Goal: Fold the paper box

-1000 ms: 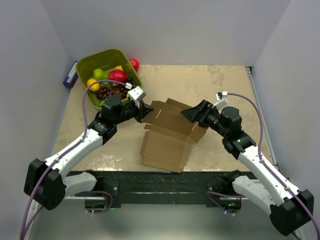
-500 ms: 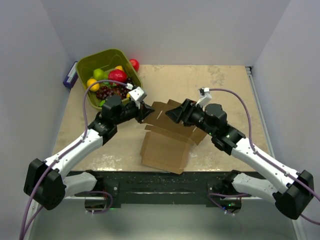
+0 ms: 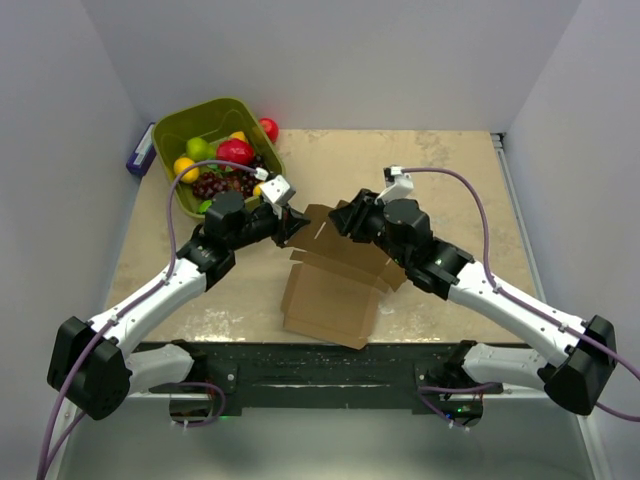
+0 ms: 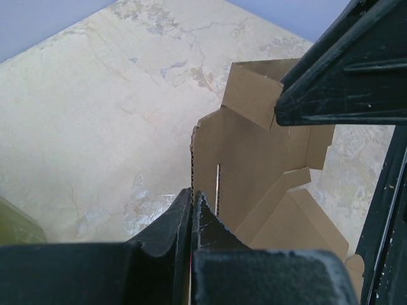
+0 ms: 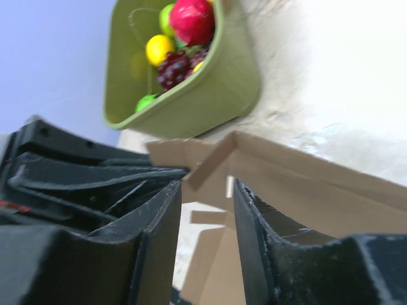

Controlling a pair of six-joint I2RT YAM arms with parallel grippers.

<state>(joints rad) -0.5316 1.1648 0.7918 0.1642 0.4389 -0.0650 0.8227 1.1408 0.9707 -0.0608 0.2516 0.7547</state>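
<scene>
Behind the paper box point(image 3: 335, 290) and to its far right the counter point(image 3: 460, 170) lies bare and passable, while the left pincer point(image 3: 297, 222) and the right pincer point(image 3: 338, 222) crowd its far edge, their arms slant along both flanks, and the green bin point(image 3: 200, 110) blocks the far left.

Paper box point(image 3: 335, 290), one; green bin point(image 3: 168, 140), one; robot arms, two: left arm point(image 3: 150, 295), right arm point(image 3: 500, 302); bunch of grapes point(image 3: 212, 184), one; red fruits, two: large red fruit point(image 3: 235, 152), small red fruit point(image 3: 268, 128).

The right gripper point(image 3: 342, 222) has swung left from the right side to the far flap of the paper box point(image 3: 330, 295). Its jaws have narrowed, with the flap's edge between them.
</scene>
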